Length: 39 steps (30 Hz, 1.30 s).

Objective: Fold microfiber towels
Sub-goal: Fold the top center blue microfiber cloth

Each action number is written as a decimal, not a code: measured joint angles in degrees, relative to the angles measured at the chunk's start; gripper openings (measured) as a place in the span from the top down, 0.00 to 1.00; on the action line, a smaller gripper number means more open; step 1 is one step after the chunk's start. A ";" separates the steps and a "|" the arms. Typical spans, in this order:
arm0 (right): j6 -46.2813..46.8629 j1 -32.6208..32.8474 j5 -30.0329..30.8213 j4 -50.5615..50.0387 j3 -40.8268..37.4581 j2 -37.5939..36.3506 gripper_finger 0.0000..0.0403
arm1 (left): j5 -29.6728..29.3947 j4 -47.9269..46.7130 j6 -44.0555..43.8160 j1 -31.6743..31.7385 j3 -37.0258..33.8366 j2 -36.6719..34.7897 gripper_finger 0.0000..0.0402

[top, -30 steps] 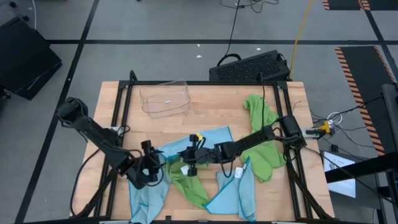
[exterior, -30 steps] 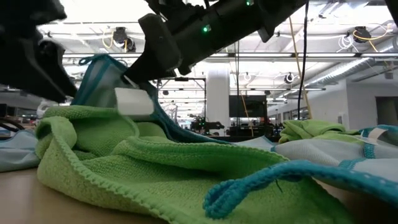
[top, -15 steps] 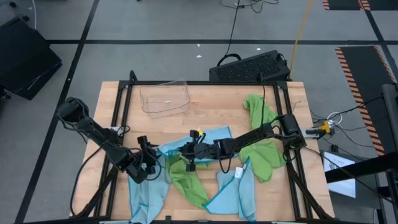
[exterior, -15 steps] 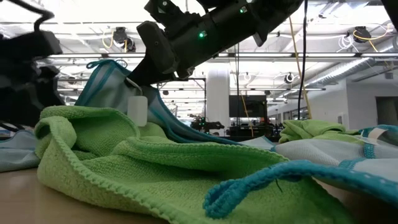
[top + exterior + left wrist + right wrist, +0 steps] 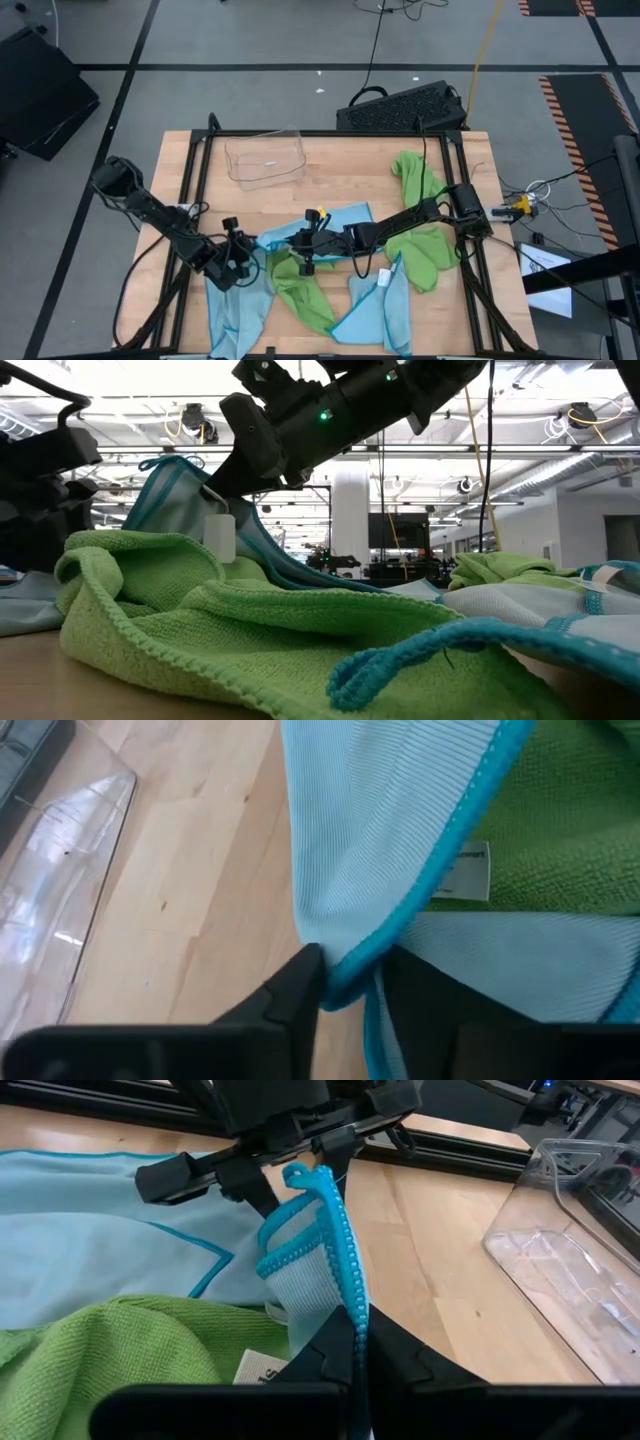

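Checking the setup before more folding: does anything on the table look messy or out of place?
Yes. The towels are in a crumpled heap: a green towel lies bunched over the blue towels, none flat. The clear tray stands apart, upright.

My dark fingers (image 5: pixel 300 995) pinch light-blue ribbed microfiber towel (image 5: pixel 390 830), turquoise stitched hem; lime-green looped towel (image 5: pixel 250 630) alongside; pale wood table (image 5: pixel 190 890).

Three light blue towels (image 5: pixel 340 222), two lime green towels (image 5: pixel 418 215), one clear tray (image 5: pixel 265 158).
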 joint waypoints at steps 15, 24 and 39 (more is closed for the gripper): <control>0.02 0.45 -0.27 -4.14 0.00 -1.01 0.90 | 1.24 0.16 -0.31 0.00 1.28 -0.02 0.98; -9.09 2.74 -4.47 -3.90 0.00 -1.33 0.53 | 1.64 0.22 -0.50 0.00 1.73 -0.02 0.99; -21.79 7.63 -3.01 1.17 2.08 -0.57 0.41 | 2.19 0.22 -1.74 0.00 1.75 -0.04 0.98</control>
